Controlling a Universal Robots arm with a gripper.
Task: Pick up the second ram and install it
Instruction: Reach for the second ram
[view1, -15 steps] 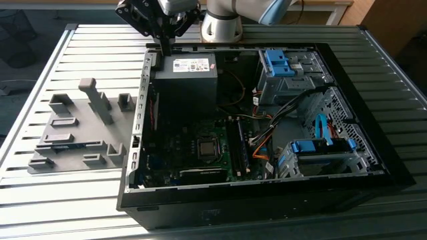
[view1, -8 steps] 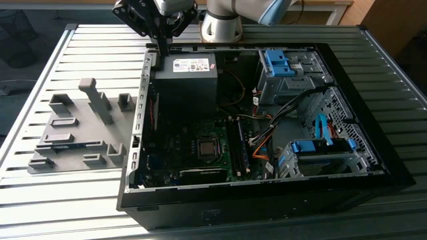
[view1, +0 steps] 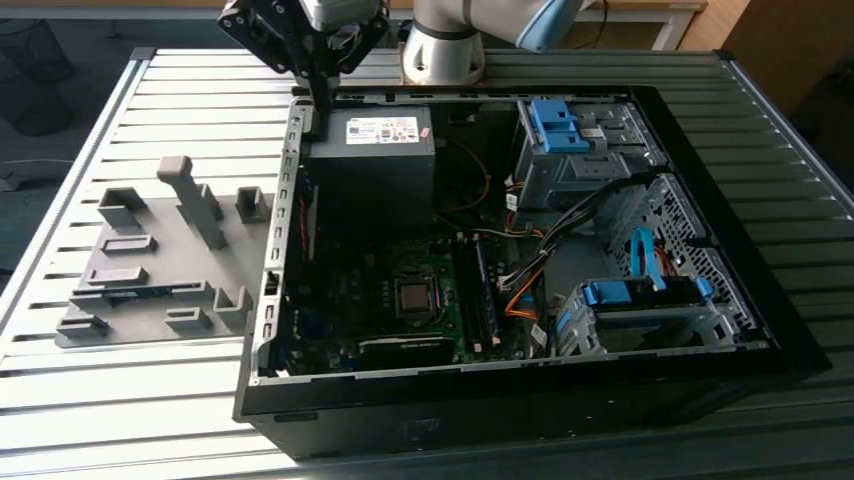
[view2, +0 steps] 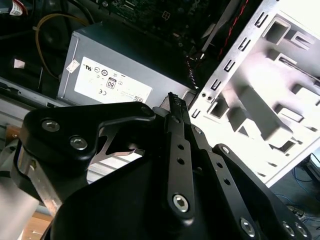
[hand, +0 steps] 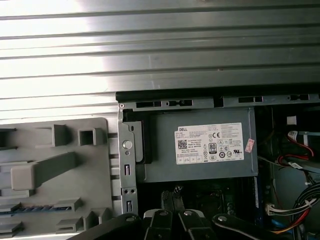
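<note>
A slatted metal table (view1: 134, 400) carries an open computer case (view1: 534, 415) and, just beside it toward the edge at the exterior view's left, a grey fixture plate (view1: 147, 290).

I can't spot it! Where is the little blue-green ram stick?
The second ram sits in the grey fixture on the table, on the exterior view's left of the open computer case.

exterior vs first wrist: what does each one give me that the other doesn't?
Exterior: motherboard, blue drive cages, arm base.
First wrist: a close look down the end effector, tips shut with nothing between them, near the PSU.
Both: end effector, PSU, case, grey fixture with the ram lying in it.
</note>
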